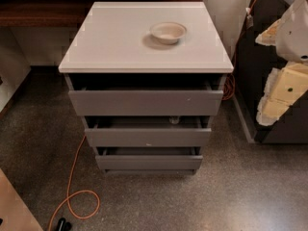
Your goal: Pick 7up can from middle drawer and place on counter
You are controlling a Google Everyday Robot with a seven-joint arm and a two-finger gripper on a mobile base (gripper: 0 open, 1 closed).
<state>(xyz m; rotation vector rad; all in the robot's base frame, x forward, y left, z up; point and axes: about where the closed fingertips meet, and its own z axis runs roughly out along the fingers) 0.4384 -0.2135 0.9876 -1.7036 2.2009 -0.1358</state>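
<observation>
The white counter [115,42] tops a grey cabinet whose three drawers all stand slightly open. The middle drawer [147,136] is pulled out a little. Only the shiny top of the 7up can [174,120] shows inside it, right of centre, just behind the drawer front. A shallow cream bowl [168,32] sits on the counter towards the back right. My gripper [276,97], with white and cream-yellow parts, hangs at the right edge of the view, beside the cabinet and well apart from the can. It holds nothing that I can see.
An orange cable [72,196] loops over the speckled floor at the front left. A dark brown wooden ledge [38,11] runs behind the counter on the left. A dark unit [255,81] stands to the right of the cabinet. A tan surface [14,211] cuts the bottom left corner.
</observation>
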